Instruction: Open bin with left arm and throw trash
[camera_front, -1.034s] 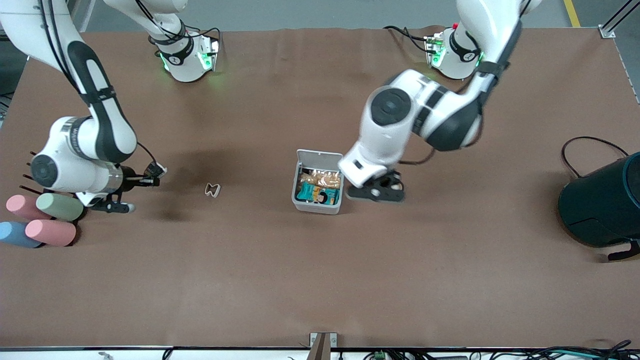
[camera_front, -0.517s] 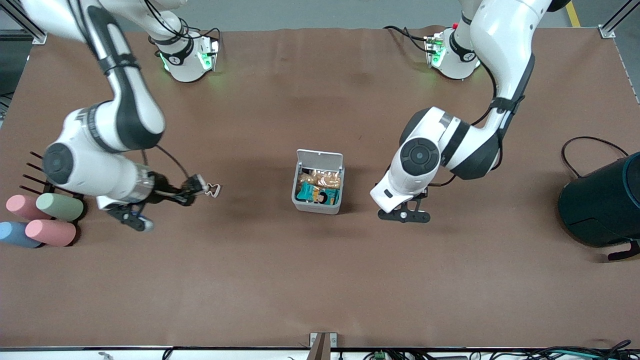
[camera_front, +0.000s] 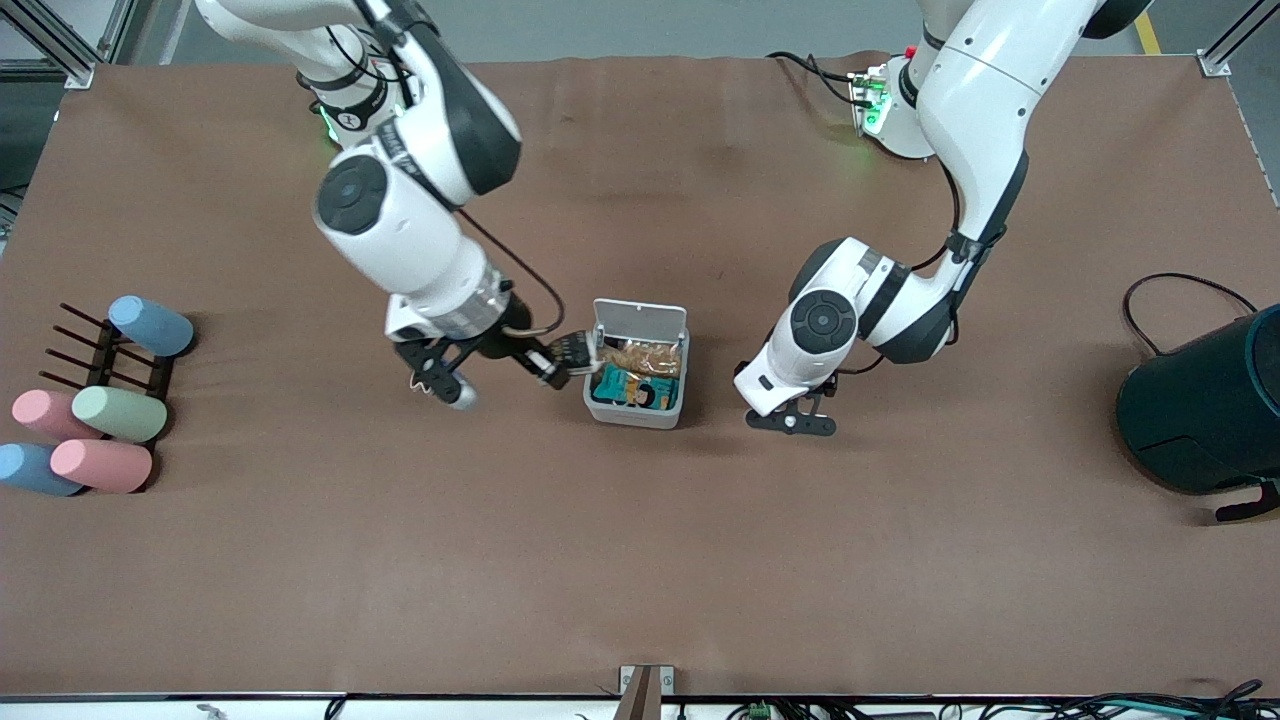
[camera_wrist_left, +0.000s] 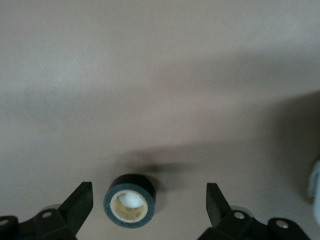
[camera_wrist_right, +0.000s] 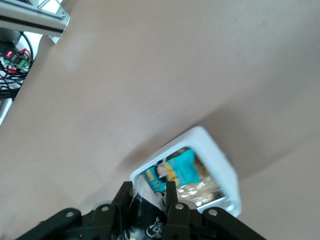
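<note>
The bin (camera_front: 630, 413) stands near the middle of the brown counter (camera_front: 640, 560), between the two arms. Wide bare surface lies around it on the side nearer the front camera, and more toward the robots' bases. The counter's covering is matte and faintly rippled, and some objects lie near its edges.

A big dark teal cylinder (camera_front: 1200, 410) sits at the left arm's end of the counter, with a thin black cable (camera_front: 1170, 290) looping beside it. At the right arm's end, five pastel cylinders (camera_front: 120, 413) in pink, green and blue lie on and beside a black rack (camera_front: 100, 350).

The left arm (camera_front: 960, 120) bends down beside the bin. Its left claw (camera_front: 795, 422) is low over the counter with the fingers (camera_wrist_left: 80, 200) spread wide apart, gripping nothing. The right claw (camera_front: 580, 352) hangs over the bin's rim on the right arm's side, clamped on the black packet (camera_wrist_right: 147, 200).

The bin is a small white square box with rounded corners. It has no lid and is open at the top, and glossy tan and teal snack wrappers (camera_front: 635, 375) fill the inside.

The black ring (camera_wrist_left: 129, 201), with a pale centre, lies flat on the counter between the left claw's open fingers, touching neither.
</note>
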